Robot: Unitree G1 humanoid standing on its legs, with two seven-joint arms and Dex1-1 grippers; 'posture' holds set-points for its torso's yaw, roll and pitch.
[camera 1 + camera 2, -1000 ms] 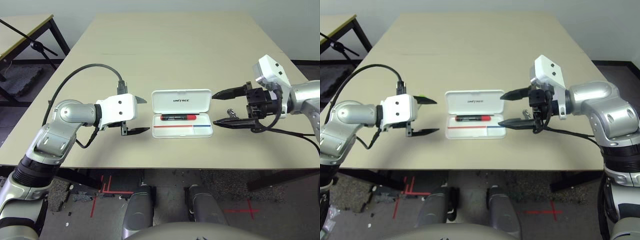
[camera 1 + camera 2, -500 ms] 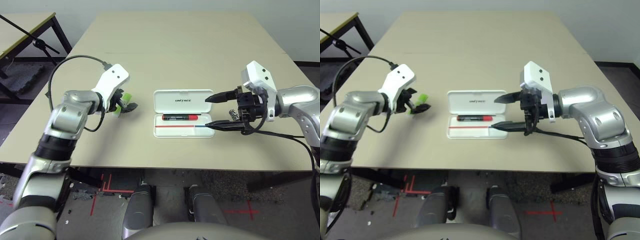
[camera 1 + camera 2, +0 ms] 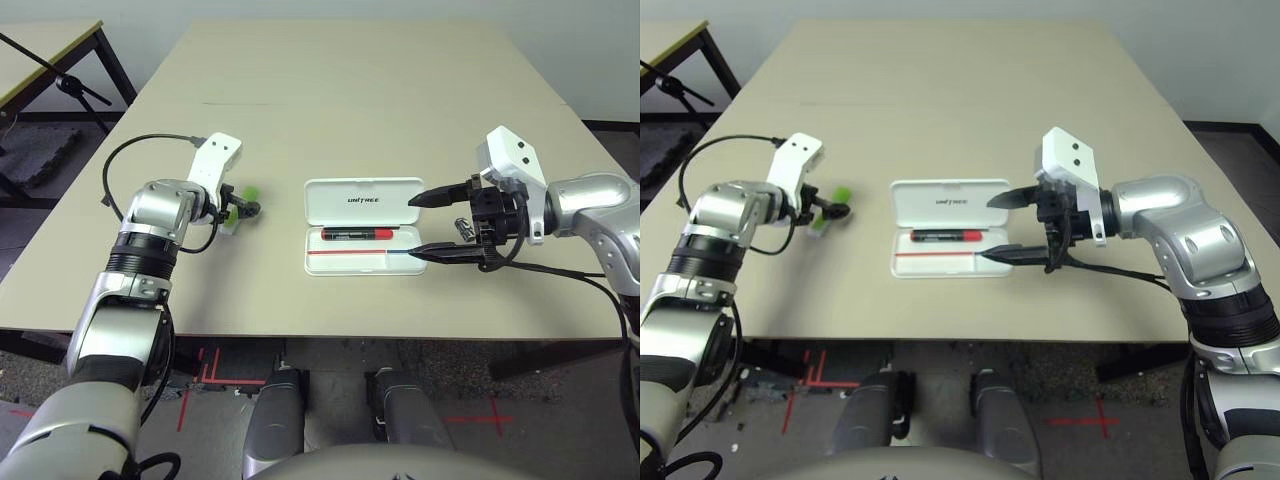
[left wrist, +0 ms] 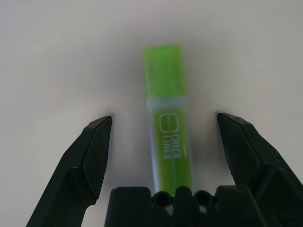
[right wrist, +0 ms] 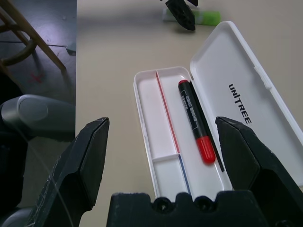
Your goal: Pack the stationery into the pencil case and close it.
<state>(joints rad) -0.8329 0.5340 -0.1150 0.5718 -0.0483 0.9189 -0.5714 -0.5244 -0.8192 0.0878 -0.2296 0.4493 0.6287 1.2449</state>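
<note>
The white pencil case lies open at mid-table, its lid with "UNITREE" lettering laid flat on the far side. A black marker with a red cap lies in the tray. The lime-green highlighter lies on the table to the left of the case. My left gripper is open, one finger on each side of the highlighter and apart from it. My right gripper stands open at the case's right end, nothing between its fingers. A tiny silver-and-black piece rests on the table behind those fingers.
The beige table stretches wide beyond the case. A black cable trails from my right arm across the table's right front. Another table and a black stand are off to the far left, on the floor.
My left arm has swung outward and turned its open gripper down over the highlighter. My right gripper has stayed at the case's right end. The case and marker stayed put.
</note>
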